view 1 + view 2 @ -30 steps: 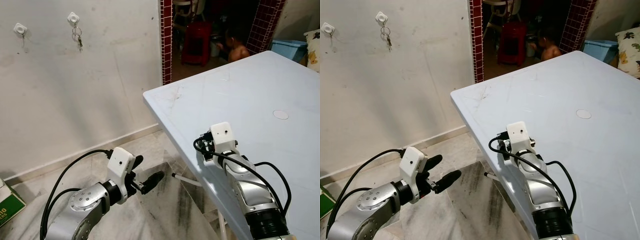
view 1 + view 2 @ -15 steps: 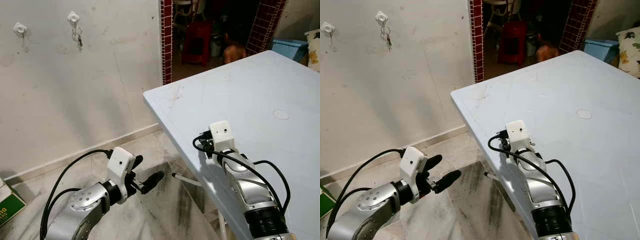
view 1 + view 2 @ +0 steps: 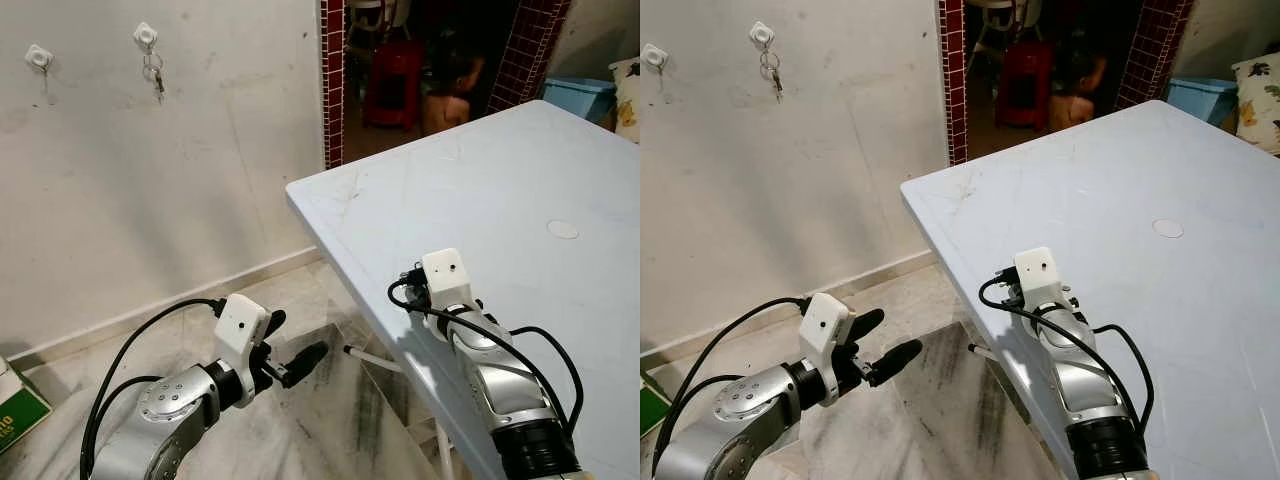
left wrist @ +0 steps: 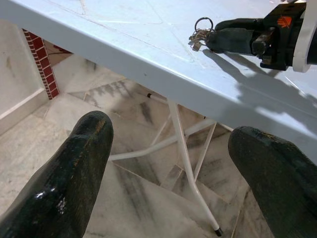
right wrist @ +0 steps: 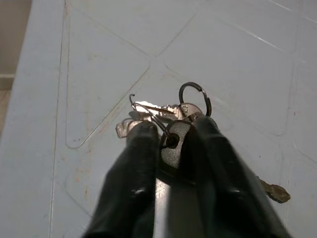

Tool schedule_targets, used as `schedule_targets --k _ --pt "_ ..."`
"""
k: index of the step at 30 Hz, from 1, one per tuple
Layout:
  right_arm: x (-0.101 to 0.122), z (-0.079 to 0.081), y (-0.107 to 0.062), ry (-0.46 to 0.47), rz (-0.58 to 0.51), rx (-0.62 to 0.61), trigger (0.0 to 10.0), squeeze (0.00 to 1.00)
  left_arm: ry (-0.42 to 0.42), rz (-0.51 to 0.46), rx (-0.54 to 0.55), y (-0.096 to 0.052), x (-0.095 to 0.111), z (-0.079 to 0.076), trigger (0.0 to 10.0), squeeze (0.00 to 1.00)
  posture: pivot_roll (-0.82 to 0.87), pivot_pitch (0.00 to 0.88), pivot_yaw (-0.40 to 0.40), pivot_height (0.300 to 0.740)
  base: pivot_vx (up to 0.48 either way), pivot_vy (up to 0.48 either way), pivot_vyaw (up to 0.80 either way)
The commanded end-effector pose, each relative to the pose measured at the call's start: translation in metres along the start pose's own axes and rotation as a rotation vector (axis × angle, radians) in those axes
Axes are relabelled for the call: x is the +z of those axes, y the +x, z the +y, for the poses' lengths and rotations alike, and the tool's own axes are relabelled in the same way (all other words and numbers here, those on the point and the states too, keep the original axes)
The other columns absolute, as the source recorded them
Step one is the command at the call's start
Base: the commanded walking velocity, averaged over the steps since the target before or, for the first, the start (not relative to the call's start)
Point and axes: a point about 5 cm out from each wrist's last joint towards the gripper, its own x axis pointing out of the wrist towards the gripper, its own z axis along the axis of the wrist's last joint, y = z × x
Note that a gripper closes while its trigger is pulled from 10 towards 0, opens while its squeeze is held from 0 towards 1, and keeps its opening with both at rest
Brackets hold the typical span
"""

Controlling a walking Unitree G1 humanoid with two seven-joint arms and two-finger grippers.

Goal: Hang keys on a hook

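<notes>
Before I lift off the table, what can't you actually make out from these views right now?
- How many keys the right tool holds: its fingers cover much of the bunch in the right wrist view.
- Right tool's fingertips: hidden behind the white wrist camera housing in the head views.
- The keys already on the wall hook: too small to count.
- Whether the other hook is bare: too small.
- Left tool: finger bases cut off by the left wrist view's lower edge.

Left claw spread, right claw pinched
</notes>
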Motion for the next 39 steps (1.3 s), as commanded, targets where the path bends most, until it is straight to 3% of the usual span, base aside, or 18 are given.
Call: schedule_targets --k 1,10,23,31,39 --pt "-0.003 0.005 0.001 -0.008 0.021 0.026 1.0 0.0 0.031 -0.005 0.004 -0.002 0.005 0.0 10.0 0.0 0.05 0.0 0.072 0.74 0.0 0.0 0.0" --pt "-0.004 0.007 0.001 -0.005 0.02 0.024 0.0 0.0 0.034 -0.003 0.008 -0.002 0.004 0.0 10.0 0.0 0.05 0.0 0.071 0.74 0.0 0.0 0.0" --pt "-0.004 0.004 0.002 0.004 0.014 -0.004 0.0 0.0 0.042 -0.003 0.009 -0.001 0.004 0.002 10.0 0.0 0.05 0.0 0.071 0.74 0.0 0.0 0.0" --pt "0.01 -0.013 -0.004 0.066 -0.091 -0.122 0.0 0.0 0.077 -0.089 0.12 -0.001 0.019 0.015 10.0 0.0 0.05 0.0 0.077 0.74 0.0 0.0 0.0" --pt "0.02 -0.021 -0.007 0.078 -0.155 -0.165 0.0 0.0 0.088 -0.104 0.136 0.0 0.021 0.016 10.0 0.0 0.04 0.0 0.083 0.74 0.0 0.0 0.0"
